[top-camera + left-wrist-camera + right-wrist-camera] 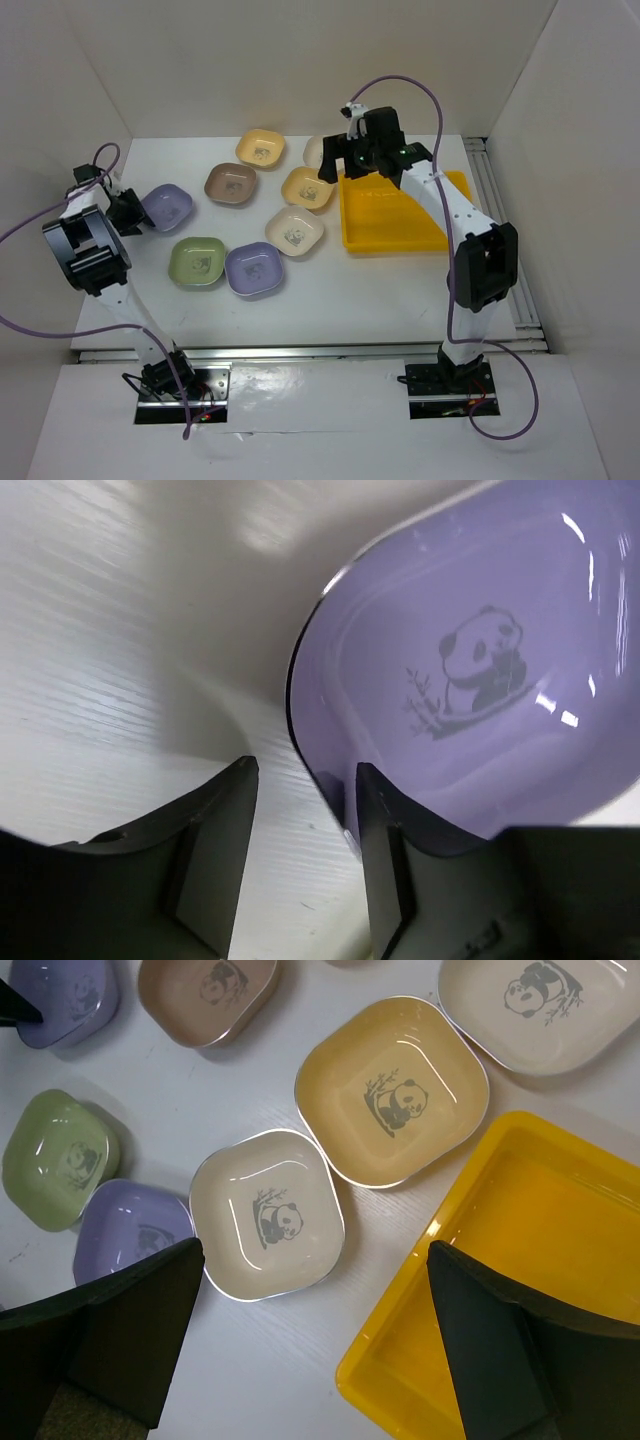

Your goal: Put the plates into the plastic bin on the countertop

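Eight plates lie on the white countertop (pixel 330 285). A lavender plate (pixel 167 207) is at the far left. My left gripper (pixel 135 213) is open at its left edge. In the left wrist view the plate's (pixel 470 680) rim runs between the jaws of that gripper (pixel 305 815), with the right finger (pixel 385 860) over the plate. My right gripper (pixel 352 168) is open and empty, high over the left edge of the empty yellow bin (pixel 395 235). In the right wrist view that gripper (pixel 315 1255) is above a cream plate (pixel 267 1215) and the bin's rim (pixel 430 1240).
Brown (pixel 231 183), yellow-orange (pixel 261 149) (pixel 308 187), cream (pixel 295 230), green (pixel 198 261) and a second lavender (pixel 253 269) plate lie left of the bin. Another cream plate (pixel 314 150) is partly hidden behind the right gripper. White walls enclose the surface.
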Motion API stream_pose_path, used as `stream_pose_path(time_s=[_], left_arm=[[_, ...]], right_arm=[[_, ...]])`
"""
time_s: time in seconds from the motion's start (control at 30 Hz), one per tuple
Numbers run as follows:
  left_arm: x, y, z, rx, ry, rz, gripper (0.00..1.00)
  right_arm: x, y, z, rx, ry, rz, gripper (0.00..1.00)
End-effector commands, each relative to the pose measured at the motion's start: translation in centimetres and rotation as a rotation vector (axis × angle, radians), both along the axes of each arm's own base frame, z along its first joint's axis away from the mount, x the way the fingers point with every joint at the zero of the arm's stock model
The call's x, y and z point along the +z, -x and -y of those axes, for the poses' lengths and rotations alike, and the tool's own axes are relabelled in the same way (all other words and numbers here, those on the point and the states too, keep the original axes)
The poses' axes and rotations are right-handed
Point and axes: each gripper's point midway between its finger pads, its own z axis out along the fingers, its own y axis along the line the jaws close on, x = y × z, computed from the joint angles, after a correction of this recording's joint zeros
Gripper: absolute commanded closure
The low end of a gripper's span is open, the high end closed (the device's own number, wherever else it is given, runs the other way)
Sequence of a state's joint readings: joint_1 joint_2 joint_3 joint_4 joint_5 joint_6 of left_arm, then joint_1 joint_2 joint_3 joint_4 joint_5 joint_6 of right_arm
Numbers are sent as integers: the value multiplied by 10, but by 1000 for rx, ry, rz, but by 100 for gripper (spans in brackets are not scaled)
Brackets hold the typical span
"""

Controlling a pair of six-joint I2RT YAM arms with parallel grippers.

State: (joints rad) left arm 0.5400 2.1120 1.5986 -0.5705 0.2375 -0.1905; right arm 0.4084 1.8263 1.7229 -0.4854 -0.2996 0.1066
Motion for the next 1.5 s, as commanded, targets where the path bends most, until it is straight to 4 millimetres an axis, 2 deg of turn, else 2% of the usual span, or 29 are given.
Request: stream_pose_path(time_s=[0.0,0.07,0.17,0.2,0.23,0.3,0.33,0.4,0.5,0.63,0.67,0.7,0.73,0.77,0.8,0.83,0.87,0.93,0.97,1.0,1.03,1.07,1.1,1.13,1.27,1.3,1.37,1.43,1.47], left_arm=[[-9,-2,-5,9,-8,-8,45],[-13,-9,-8,5,-1,-3,46],[-16,-13,-9,-7,6,-4,60],[-18,-16,-10,-7,6,-4,66],[-18,-16,-10,-7,6,-4,67],[-18,-15,-8,-11,19,-6,85],[-19,-14,-9,2,13,-13,100],[-17,-13,-9,2,17,-19,100],[10,-19,-8,2,14,29,100],[69,-31,2,-89,14,159,100],[79,-32,7,-120,-4,172,100],[102,-33,10,-152,-64,208,100],[111,-30,10,-159,-107,210,100],[127,-26,18,-201,-151,234,100],[127,-28,21,-222,-170,230,100],[141,-24,27,-249,-211,252,100],[144,-25,39,-289,-246,250,100],[159,-21,56,-372,-314,270,100],[156,-18,64,-394,-335,250,100],[158,-20,84,-442,-346,257,100],[164,-21,94,-471,-356,274,100],[169,-19,103,-495,-365,287,100],[172,-19,120,-531,-360,294,100],[171,-18,128,-541,-346,288,100],[188,-24,165,-584,-317,315,100],[189,-28,176,-608,-314,322,100],[200,-30,188,-612,-296,348,100],[199,-34,202,-633,-281,344,100],[203,-35,206,-632,-277,355,100]], right_arm=[[21,-3,-7,17,-19,34,0],[14,-1,-12,26,-11,16,0],[9,-3,-12,26,-3,-2,0],[13,-4,-13,26,-7,7,0],[12,0,-16,35,-3,-2,0],[11,0,-16,35,-3,-3,0],[11,3,-20,45,-3,-3,0],[13,0,-20,36,-3,11,0],[6,3,-29,42,1,1,0],[11,2,-48,61,-8,14,0],[18,0,-50,55,-25,26,0],[11,1,-59,82,-29,10,0],[19,-1,-68,102,-72,22,0],[25,-4,-80,112,-112,33,0],[24,-2,-87,122,-126,19,0],[32,-8,-94,125,-164,41,0],[43,-4,-107,162,-209,49,0],[42,-6,-127,186,-274,23,1],[58,-3,-143,230,-324,57,1],[61,-6,-148,230,-350,51,1],[50,-2,-165,263,-352,41,1],[62,-7,-169,263,-376,63,1],[58,-4,-178,272,-382,50,1],[47,-6,-187,275,-384,32,1],[42,-23,-191,201,-421,33,4],[30,-27,-190,181,-407,21,5],[25,-32,-188,144,-401,21,5],[7,-32,-187,138,-383,-8,8],[7,-29,-191,136,-380,-6,9]])
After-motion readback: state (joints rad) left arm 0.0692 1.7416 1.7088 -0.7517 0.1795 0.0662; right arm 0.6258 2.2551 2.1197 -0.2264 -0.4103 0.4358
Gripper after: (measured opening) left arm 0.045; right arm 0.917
